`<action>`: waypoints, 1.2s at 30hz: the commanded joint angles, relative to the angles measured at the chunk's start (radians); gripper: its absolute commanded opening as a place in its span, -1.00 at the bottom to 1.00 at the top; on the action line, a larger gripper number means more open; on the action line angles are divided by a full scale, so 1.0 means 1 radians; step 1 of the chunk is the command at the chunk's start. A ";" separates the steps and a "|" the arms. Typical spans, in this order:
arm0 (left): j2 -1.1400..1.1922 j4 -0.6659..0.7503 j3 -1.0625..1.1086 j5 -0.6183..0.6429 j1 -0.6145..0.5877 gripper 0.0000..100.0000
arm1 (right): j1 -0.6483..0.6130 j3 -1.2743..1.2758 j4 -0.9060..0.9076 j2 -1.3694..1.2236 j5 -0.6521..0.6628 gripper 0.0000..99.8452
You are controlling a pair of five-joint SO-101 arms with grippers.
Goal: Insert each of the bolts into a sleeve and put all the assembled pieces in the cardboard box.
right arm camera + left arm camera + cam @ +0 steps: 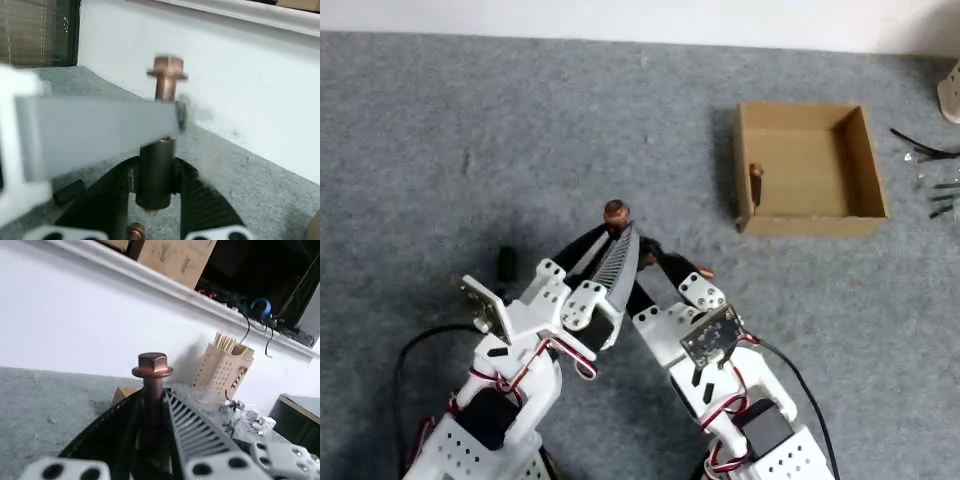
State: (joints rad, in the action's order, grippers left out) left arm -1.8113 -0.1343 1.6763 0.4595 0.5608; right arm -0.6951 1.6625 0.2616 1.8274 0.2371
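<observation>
The 2 arms meet near the middle of the grey bench [440, 130], their tips crossed over each other. The left hand [615, 238] is closed on a copper bolt [615, 211], pinching the shank so the hexagonal head stands upright above the fingertips. From its own wrist camera, the bolt [152, 385] rises between the ribbed fingers [192, 427].

The right hand [156, 175] is clamped around a black sleeve [156, 172], which it holds upright. The bolt head [167, 70] sits straight above that sleeve. A finger of the left hand crosses in front of the join, so I cannot tell how far the shank is in.

1 loose sleeve [506, 262] lies on the bench, just beside the left arm. Another copper bolt [703, 271] shows close against the right hand.

The cardboard box [865, 165] sits well apart from the hands, toward the far right side of the bench. 1 assembled piece [756, 185] is inside it, against the left wall.

Some thin black strips [930, 170] lie on the bench beyond the box. A perforated cream holder of wooden sticks [222, 370] stands by the white wall.
</observation>
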 commanded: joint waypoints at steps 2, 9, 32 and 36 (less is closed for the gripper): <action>-0.018 -0.002 0.019 0.003 0.045 -0.99 | -0.010 -0.050 -0.028 0.015 0.009 -0.99; -0.018 0.000 0.018 0.002 0.048 -0.83 | 0.054 -0.045 -0.027 0.015 0.009 -0.99; -0.018 -0.029 -0.027 0.118 -0.180 -0.37 | 0.094 -0.016 -0.028 0.015 0.008 -0.99; -0.018 -0.029 -0.024 0.120 -0.245 -0.40 | 0.094 -0.015 -0.028 0.015 0.008 -0.99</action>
State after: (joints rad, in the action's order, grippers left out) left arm -1.8159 -0.1695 1.6717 0.5700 0.3675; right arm -0.6199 1.6625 0.2616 1.8259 0.2386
